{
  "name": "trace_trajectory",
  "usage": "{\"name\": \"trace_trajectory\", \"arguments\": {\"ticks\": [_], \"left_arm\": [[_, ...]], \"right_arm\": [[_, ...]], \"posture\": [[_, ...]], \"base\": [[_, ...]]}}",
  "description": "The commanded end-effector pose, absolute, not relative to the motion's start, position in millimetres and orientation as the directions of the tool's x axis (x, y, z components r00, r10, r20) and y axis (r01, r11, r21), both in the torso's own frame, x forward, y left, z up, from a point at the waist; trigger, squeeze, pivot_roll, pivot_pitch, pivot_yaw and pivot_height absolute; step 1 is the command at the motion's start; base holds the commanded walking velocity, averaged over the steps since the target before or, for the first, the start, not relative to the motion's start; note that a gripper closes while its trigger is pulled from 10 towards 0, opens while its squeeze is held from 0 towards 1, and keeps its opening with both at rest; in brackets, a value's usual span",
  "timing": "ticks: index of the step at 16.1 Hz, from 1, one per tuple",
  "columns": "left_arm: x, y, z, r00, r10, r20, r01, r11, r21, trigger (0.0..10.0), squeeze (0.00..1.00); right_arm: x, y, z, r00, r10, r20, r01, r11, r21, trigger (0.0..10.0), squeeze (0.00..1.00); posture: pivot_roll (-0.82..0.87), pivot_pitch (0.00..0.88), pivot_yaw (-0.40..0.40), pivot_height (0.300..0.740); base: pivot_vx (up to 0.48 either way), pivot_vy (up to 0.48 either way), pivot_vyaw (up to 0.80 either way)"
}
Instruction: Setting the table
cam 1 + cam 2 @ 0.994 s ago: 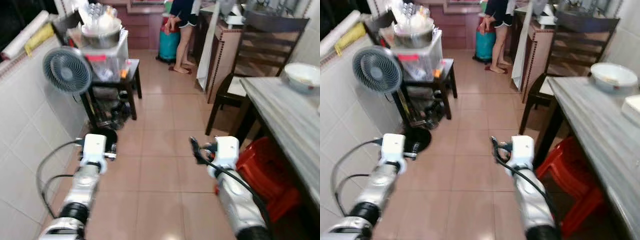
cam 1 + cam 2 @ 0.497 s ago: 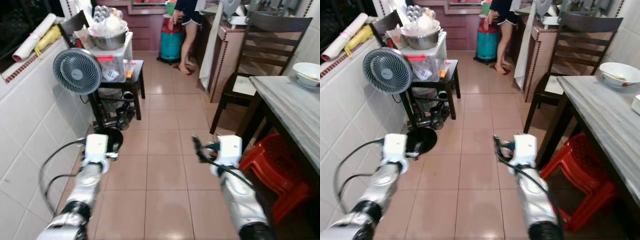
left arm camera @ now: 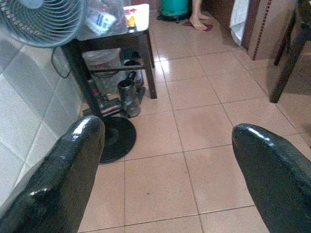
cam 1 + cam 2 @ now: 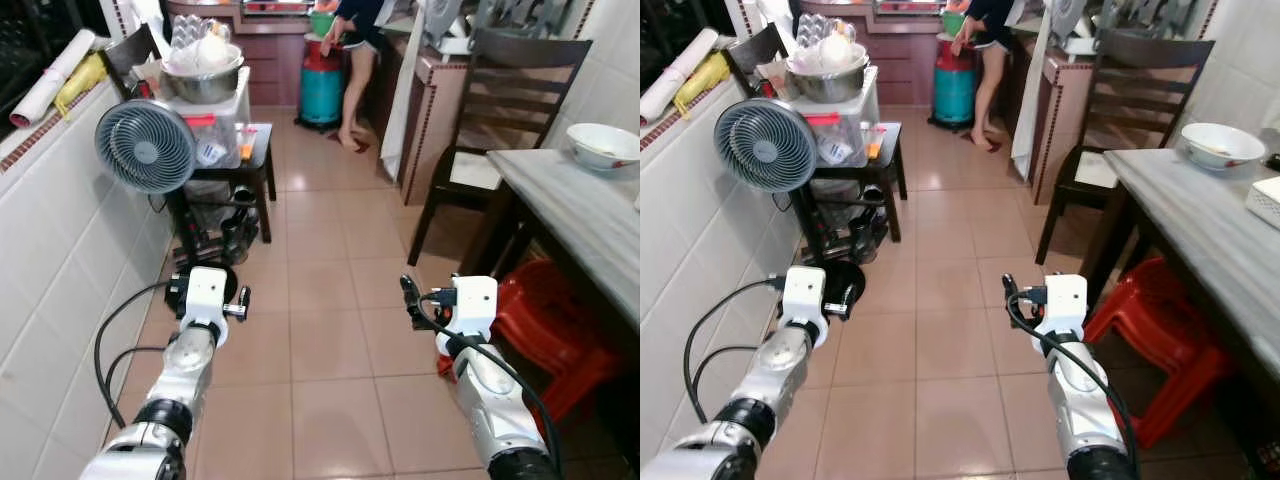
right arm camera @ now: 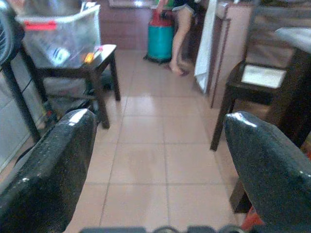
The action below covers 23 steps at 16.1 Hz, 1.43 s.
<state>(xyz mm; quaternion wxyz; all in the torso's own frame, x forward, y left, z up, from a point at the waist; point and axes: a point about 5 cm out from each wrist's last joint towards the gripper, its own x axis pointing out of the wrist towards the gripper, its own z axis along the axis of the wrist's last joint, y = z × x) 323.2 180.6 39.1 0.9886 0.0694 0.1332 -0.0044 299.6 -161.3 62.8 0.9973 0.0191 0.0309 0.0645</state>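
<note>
Table (image 4: pixel 590 215) with grey marbled top along right side of tiled corridor, beyond right arm. White bowl (image 4: pixel 603 146) seated on far end of tabletop; corner of white container (image 4: pixel 1266 200) at table edge nearer robot. Dark wooden chair (image 4: pixel 500 120) drawn up at far end of table. Red plastic stool (image 4: pixel 545 330) tucked under table, just beside right arm.

Left gripper (image 3: pixel 165 160) held out over floor tiles, fingers (image 3: pixel 68 165) spread wide apart, nothing between them. Right gripper (image 5: pixel 160 155) held likewise over floor, fingers (image 5: pixel 53 160) spread wide, nothing grasped. Both grippers well apart from table and from every dish on it.

Grey standing fan (image 4: pixel 146 146) against tiled left wall, round black base (image 3: pixel 114 138) on floor near left gripper. Small dark side table (image 4: pixel 235 160) behind fan, bearing clear plastic box (image 4: pixel 215 130) topped with metal basin (image 4: pixel 203 75). Jug-like vessel (image 3: pixel 129 94) and clutter on floor under side table. Rolled white paper (image 4: pixel 52 75) on wall ledge above fan. Teal and red gas cylinder (image 4: pixel 322 85) at far end of corridor, person (image 4: pixel 355 60) standing barefoot beside it. White cloth (image 4: pixel 405 80) hanging against tiled counter.
</note>
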Motion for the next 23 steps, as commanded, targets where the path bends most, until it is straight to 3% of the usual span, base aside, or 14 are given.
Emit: {"name": "trace_trajectory", "arguments": {"ticks": [1, 8, 11, 15, 18, 23], "left_arm": [[324.0, 187.1, 41.1, 0.966, 0.031, -0.257, 0.009, 0.989, 0.149, 10.0, 0.00], [324.4, 187.1, 41.4, 0.967, 0.029, -0.254, 0.011, 0.988, 0.156, 10.0, 0.00], [319.5, 185.6, 33.2, 0.955, 0.019, -0.295, 0.039, 0.981, 0.190, 10.0, 0.00], [306.8, 193.3, 12.8, 0.901, 0.021, -0.434, 0.060, 0.983, 0.174, 10.0, 0.00], [297.3, 195.5, 0.1, 0.857, 0.042, -0.514, 0.047, 0.986, 0.158, 10.0, 0.00], [267.3, 192.6, -29.5, 0.757, -0.003, -0.653, 0.152, 0.973, 0.172, 10.0, 0.00]], "right_arm": [[301.1, -153.8, 64.9, 0.987, 0.155, -0.047, -0.152, 0.987, 0.047, 10.0, 0.00], [301.0, -154.4, 63.4, 0.986, 0.159, -0.048, -0.157, 0.987, 0.044, 10.0, 0.00], [301.6, -160.1, 58.2, 0.986, 0.151, -0.069, -0.149, 0.988, 0.034, 10.0, 0.00], [298.3, -169.9, 37.4, 0.974, 0.150, -0.169, -0.154, 0.988, -0.010, 10.0, 0.00], [294.4, -169.8, 20.3, 0.956, 0.142, -0.256, -0.150, 0.989, -0.013, 10.0, 0.00], [269.8, -175.7, -18.9, 0.883, 0.066, -0.465, -0.078, 0.997, -0.005, 10.0, 0.00]], "posture": [[-0.04, 0.000, 0.004, 0.740], [-0.04, 0.000, 0.006, 0.740], [-0.04, 0.000, 0.006, 0.740], [-0.03, 0.000, -0.008, 0.740], [-0.03, 0.000, 0.002, 0.740], [-0.05, 0.000, 0.038, 0.740]], "base": [[0.000, 0.480, 0.00], [0.000, 0.480, 0.00], [0.000, 0.000, 0.00], [0.000, 0.000, 0.00], [0.000, 0.000, 0.72], [0.000, 0.000, 0.44]]}}
